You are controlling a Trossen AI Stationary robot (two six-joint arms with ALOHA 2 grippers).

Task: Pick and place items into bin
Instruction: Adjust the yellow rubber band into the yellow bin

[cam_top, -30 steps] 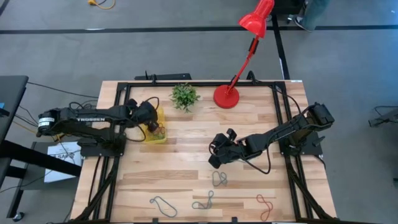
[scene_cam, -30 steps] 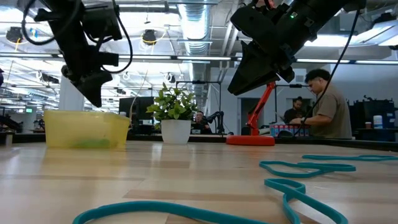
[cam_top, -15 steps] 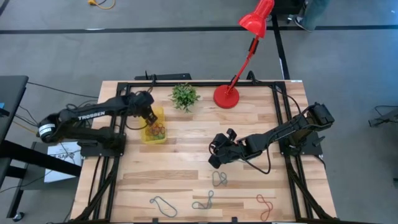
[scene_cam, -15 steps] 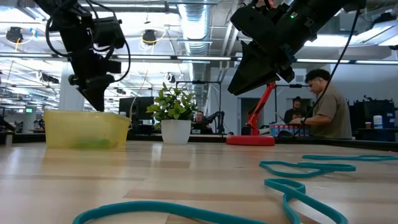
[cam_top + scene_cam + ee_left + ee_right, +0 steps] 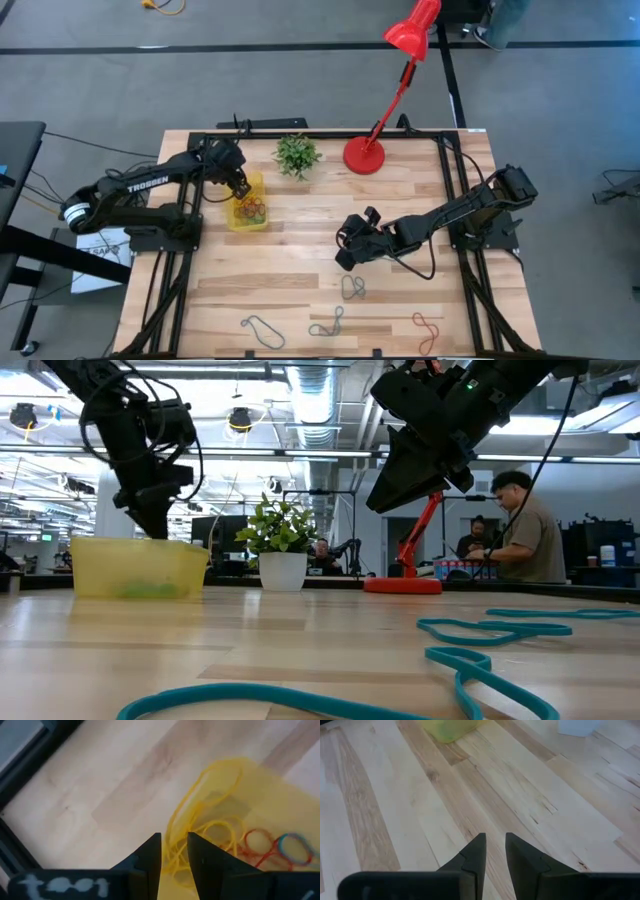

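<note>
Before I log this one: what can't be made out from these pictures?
- Whether the left gripper pinches the yellow loop over the bin: in the left wrist view the band sits in the narrow finger gap, contact unclear.
- How many loops lie in the bin: too small in the high view, cut off in the left wrist view.
- The bin's contents in the low view: blurred by its translucent wall.
</note>
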